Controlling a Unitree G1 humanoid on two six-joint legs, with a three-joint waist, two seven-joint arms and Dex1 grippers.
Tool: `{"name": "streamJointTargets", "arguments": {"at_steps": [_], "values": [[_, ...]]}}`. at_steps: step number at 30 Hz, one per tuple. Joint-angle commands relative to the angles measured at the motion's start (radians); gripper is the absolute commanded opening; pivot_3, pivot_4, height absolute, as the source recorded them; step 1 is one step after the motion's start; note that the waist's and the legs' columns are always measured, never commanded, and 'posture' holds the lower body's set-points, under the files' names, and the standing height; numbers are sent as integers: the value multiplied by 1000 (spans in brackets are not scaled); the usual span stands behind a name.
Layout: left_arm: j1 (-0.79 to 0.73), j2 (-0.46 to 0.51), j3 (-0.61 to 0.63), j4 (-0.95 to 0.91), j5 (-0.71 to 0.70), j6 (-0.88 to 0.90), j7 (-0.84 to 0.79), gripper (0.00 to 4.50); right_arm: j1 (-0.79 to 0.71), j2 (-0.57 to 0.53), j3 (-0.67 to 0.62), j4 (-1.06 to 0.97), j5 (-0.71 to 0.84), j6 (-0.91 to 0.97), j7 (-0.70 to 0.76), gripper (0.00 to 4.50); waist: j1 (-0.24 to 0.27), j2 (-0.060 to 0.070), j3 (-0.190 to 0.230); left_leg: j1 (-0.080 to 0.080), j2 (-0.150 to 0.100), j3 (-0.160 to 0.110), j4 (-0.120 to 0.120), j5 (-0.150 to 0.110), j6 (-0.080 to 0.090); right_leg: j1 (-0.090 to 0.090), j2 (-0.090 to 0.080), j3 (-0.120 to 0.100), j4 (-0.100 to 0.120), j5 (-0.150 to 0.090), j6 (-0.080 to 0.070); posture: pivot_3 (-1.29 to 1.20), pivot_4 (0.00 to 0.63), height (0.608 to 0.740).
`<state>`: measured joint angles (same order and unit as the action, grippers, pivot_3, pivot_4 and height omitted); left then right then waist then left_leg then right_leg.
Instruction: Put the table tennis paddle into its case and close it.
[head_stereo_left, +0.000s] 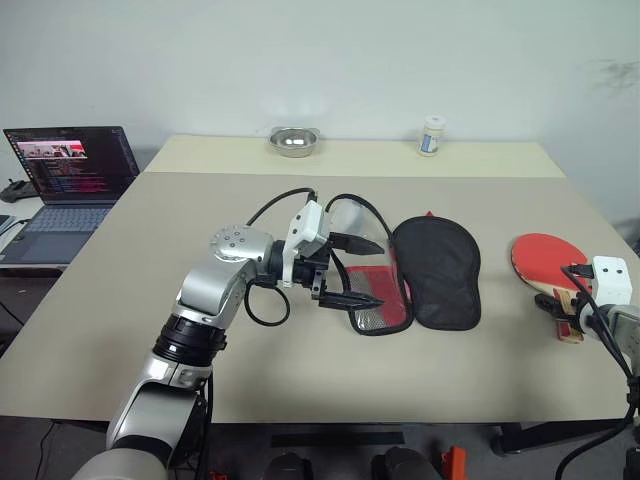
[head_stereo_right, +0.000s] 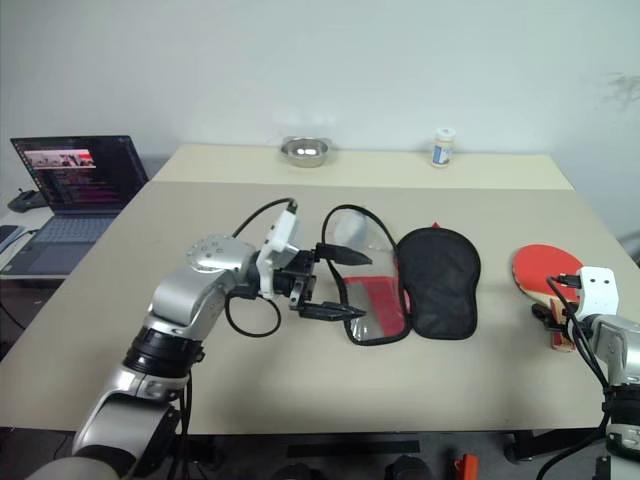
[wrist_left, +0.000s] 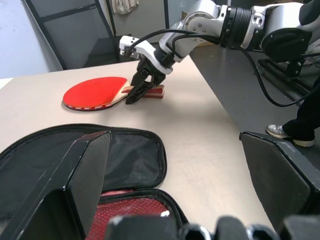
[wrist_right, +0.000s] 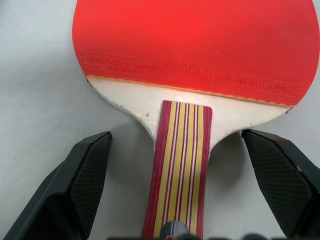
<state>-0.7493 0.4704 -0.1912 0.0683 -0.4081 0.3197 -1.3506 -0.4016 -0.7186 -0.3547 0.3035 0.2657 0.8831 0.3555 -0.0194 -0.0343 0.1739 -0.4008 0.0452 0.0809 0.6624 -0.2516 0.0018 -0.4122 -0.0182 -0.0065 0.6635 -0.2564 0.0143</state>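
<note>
On the tabletop (head_stereo_left: 120, 300), the left gripper (head_stereo_left: 352, 270) hovers spread wide over the open case (head_stereo_left: 420, 275). Far right, the paddle (head_stereo_left: 545, 260) lies flat, handle pointing toward the robot. The nearer right gripper (wrist_right: 175, 187) is spread around that handle, not yet pinching.

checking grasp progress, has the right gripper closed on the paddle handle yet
No, the right gripper has its jaws wide apart, one on each side of the paddle handle, with table showing between.
</note>
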Motion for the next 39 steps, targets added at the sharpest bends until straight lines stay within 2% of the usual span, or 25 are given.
{"name": "streamJointTargets", "arguments": {"at_steps": [1,9,11,16,19,25,28,30,39], "values": [[3,11,7,-10,2,-24,-10,4500,-17,3,-22,14,-5,6,-32,3585,-5,0,0,0,0,0,0,0,0,0,0,0,0,0,0,0,150,740],[17,37,35,-15,-13,-5,2,4500,-51,15,-74,-33,16,20,-87,1086,-7,0,0,0,-1,0,0,0,0,1,-1,0,-1,0,1,0,150,740],[14,39,43,-16,-24,7,10,4500,-56,12,-83,-78,27,37,-95,1072,-7,1,0,0,-1,0,0,0,0,0,-1,0,-1,0,1,0,150,740],[11,35,67,-30,-50,55,49,4500,-41,40,-84,-376,93,191,-114,1072,-9,6,4,-1,0,0,-1,0,0,-1,-1,1,0,0,1,0,150,740],[27,42,70,-44,-48,67,59,4500,-40,130,-69,-588,131,296,-167,1072,-13,6,3,-1,2,0,-1,0,0,-1,-1,0,0,0,1,0,150,740],[23,39,68,-62,-52,84,73,4500,-15,329,6,-810,143,428,-261,1072,-10,6,4,-1,2,-1,-1,1,-1,-3,-1,-1,1,0,1,0,150,740],[17,34,65,-61,-48,84,80,4500,-17,440,52,-824,115,435,-321,1072,-10,6,4,-2,0,0,-1,0,-1,-3,-1,0,1,0,1,0,150,740],[18,32,61,-63,-43,77,82,4500,-23,476,78,-803,93,417,-341,1072,-10,6,4,-2,0,0,-1,0,-1,-3,-1,0,0,0,1,0,150,740],[20,30,64,-75,-48,80,92,4500,-31,528,147,-697,28,320,-364,1072,-9,6,4,-12,0,-1,0,1,-1,-12,-1,-1,1,3,-4,0,150,740]]}}
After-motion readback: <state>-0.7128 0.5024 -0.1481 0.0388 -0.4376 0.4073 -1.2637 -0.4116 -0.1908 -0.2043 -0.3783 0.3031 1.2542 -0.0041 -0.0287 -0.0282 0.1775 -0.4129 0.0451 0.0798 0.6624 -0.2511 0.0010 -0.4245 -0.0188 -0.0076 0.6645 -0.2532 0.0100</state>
